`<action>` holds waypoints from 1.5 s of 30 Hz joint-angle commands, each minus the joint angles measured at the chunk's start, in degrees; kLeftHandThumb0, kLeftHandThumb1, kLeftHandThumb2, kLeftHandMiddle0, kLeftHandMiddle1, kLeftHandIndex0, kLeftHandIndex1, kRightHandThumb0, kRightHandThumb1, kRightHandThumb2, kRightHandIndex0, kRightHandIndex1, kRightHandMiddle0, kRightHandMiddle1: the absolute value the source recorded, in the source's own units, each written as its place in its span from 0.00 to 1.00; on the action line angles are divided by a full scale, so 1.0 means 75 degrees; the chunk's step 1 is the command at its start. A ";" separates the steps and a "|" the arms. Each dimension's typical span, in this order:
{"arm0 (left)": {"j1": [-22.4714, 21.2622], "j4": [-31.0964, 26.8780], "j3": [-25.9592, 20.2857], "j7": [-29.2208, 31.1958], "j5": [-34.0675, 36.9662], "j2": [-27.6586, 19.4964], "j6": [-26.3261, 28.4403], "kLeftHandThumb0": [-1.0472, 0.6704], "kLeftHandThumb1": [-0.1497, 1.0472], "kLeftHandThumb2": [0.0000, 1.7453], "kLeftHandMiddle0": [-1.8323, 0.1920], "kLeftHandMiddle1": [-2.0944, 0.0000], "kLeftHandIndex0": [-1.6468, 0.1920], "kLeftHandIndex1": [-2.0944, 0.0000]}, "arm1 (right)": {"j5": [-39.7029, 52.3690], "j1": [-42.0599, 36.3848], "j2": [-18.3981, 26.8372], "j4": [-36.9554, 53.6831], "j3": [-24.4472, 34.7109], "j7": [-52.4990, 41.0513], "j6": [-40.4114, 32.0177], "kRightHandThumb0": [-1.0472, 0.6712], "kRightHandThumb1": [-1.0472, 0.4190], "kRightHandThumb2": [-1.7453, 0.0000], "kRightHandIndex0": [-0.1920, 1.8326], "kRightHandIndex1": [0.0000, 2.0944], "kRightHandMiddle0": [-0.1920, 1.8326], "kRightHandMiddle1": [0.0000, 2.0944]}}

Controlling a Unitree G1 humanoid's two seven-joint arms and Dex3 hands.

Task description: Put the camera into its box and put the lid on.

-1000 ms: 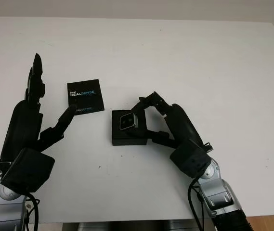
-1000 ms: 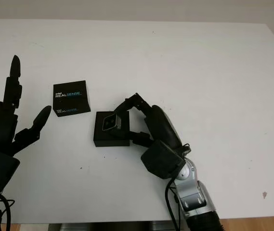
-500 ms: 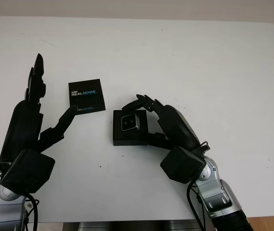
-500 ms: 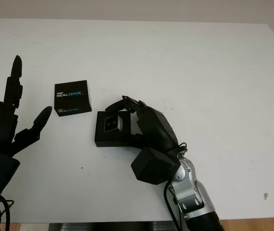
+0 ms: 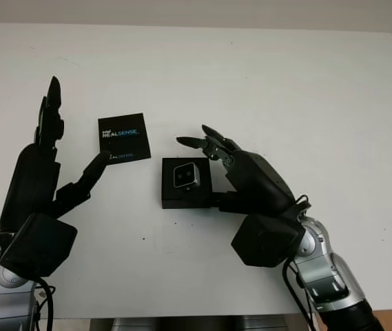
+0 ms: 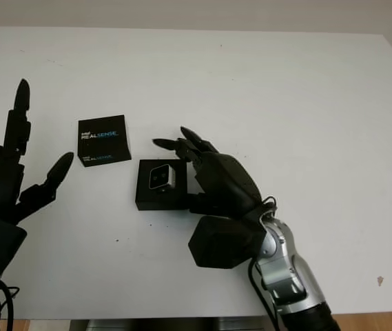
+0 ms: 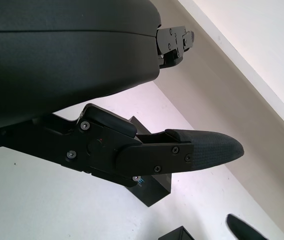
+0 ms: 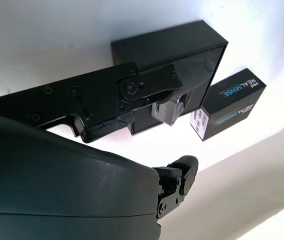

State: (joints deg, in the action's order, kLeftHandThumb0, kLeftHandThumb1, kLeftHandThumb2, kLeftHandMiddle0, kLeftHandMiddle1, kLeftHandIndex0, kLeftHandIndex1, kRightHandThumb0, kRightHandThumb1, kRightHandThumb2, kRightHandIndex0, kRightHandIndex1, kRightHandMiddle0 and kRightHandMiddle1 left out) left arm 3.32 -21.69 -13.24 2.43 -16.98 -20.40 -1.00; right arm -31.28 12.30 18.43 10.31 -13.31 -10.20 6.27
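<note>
The small silver camera [image 5: 184, 176] sits inside the open black box [image 5: 187, 183] on the white tabletop [image 5: 285, 89]. It looks a bit tipped, not lying fully flat, though that is hard to tell for sure.

The right robot hand [image 5: 240, 176] is just beside the box, on its right side. It is open and holds nothing. Its fingertips [image 5: 190, 142] reach out over the far edge of the box.

The lid [image 5: 122, 137], with REALSENSE printed on it, lies close in front of the left robot hand [image 5: 51, 165], just beyond its thumb. That hand is open too and holds nothing.

What could go wrong? If the camera is sticking up, the lid may not close. The right robot hand could bump the box and slide it. The left robot hand could push the lid away when it tries to grab it.
</note>
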 commanded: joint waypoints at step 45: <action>0.0308 -0.0387 -0.0325 0.0220 0.0090 -0.0144 -0.0050 0.11 1.00 0.30 1.00 1.00 0.98 0.97 | -0.1280 -0.0270 0.2372 0.0393 0.0344 -0.0925 0.2202 0.09 0.00 0.62 0.13 0.03 0.30 0.13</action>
State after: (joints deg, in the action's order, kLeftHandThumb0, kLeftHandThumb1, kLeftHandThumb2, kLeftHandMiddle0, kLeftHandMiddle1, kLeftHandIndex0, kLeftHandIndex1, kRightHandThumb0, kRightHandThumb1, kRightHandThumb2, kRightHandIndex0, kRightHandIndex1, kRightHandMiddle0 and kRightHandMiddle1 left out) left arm 5.02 -23.46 -15.03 3.93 -16.70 -21.01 -0.83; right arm -40.10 11.96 34.97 12.81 -10.83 -16.32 23.54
